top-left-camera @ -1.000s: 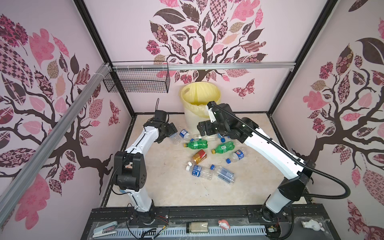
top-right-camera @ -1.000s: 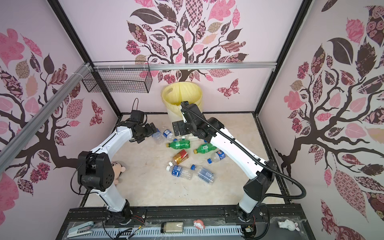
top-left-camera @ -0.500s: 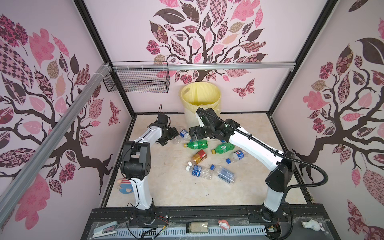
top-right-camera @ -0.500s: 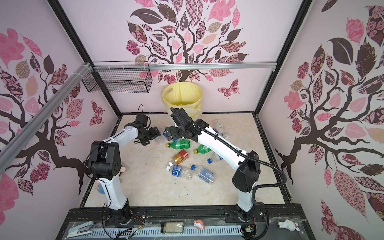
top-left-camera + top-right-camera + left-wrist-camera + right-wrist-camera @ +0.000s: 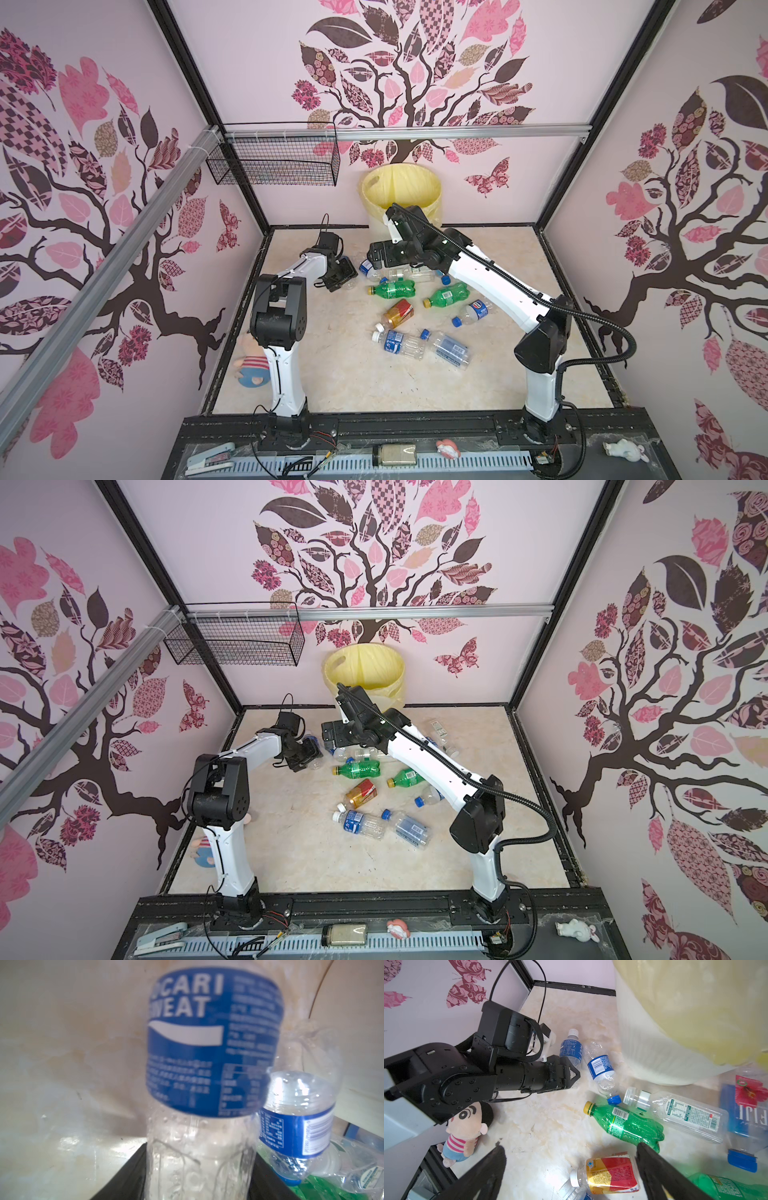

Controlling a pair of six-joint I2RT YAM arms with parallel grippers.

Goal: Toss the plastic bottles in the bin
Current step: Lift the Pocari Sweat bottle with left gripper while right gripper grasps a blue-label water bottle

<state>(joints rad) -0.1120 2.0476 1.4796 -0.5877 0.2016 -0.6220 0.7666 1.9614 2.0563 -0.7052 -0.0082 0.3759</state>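
Nearest, two clear bottles (image 5: 401, 344), ribbed and blue-labelled, lay on the glossy marbled table (image 5: 353, 386). Beyond them lay a dented amber bottle (image 5: 398, 312) with a red label, then two green bottles (image 5: 392, 289). The right gripper (image 5: 570, 1146) hung above the amber bottle and one green one, jaws wide apart. To its left, the left gripper (image 5: 200, 1172) had its black jaws against both sides of a clear, embossed Pocari bottle (image 5: 207, 1043) lying on the table. Farthest, by the back wall, stood the round bin (image 5: 436, 195), lined with a yellow bag.
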